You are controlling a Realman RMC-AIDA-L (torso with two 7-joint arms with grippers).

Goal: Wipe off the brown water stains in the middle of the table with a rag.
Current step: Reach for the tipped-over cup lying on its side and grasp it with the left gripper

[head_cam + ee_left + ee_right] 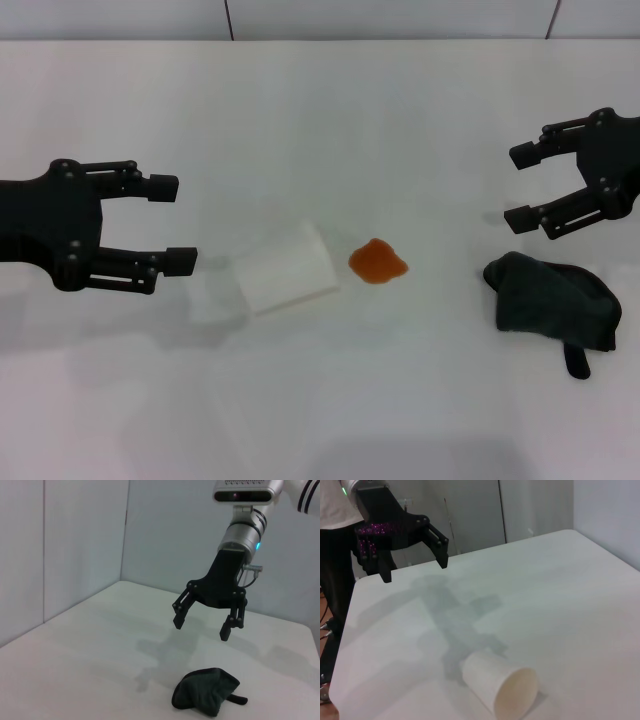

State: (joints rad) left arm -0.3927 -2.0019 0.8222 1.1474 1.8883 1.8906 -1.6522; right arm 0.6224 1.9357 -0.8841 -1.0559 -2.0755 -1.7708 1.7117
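Note:
The brown water stain is a small orange-brown blotch in the middle of the white table. The dark rag lies bunched on the table to the right of the stain, its short tab towards the front. It also shows in the left wrist view. My right gripper is open and empty, hovering just behind the rag and apart from it; it also shows in the left wrist view. My left gripper is open and empty at the left, above the table; the right wrist view shows it too.
A white paper cup lies on its side just left of the stain, between the stain and my left gripper. It also shows in the right wrist view. Grey walls stand behind the table's far edge.

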